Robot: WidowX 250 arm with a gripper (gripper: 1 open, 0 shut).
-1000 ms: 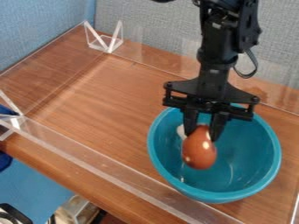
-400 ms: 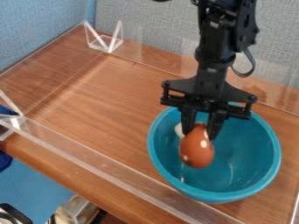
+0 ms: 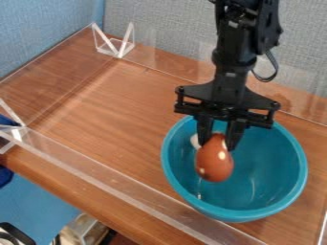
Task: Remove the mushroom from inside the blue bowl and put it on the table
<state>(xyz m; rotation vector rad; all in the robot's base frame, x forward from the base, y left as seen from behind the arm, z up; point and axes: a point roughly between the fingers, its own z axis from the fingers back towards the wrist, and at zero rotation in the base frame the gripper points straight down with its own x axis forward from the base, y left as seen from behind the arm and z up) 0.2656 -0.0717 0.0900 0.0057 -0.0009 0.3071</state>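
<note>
1. Hardly anything has moved since a second ago: the mushroom [image 3: 216,159] sits maybe a hair higher in the picture, otherwise same pose, arm parked in the same spot.
2. Black gripper [image 3: 220,140] points straight down over the blue bowl [image 3: 284,187], fingers pinched tight on the top of the mushroom, so yeah, it's got it.
3. Mushroom's orange-brown cap hangs inside the bowl's outline, toward the bowl's left side. Can't honestly tell if it's clear of the bowl's floor or just barely touching.
4. Something pale shows just left of the cap, against the bowl's inner wall. Too small to say what it is.
5. Bowl rests on the table [image 3: 102,91], near the front clear wall [image 3: 115,191] and well to the right of the table's bare middle.
6. Way off from the bowl, at the far back corner, a clear bracket [image 3: 115,42] props up the acrylic edging.
</note>
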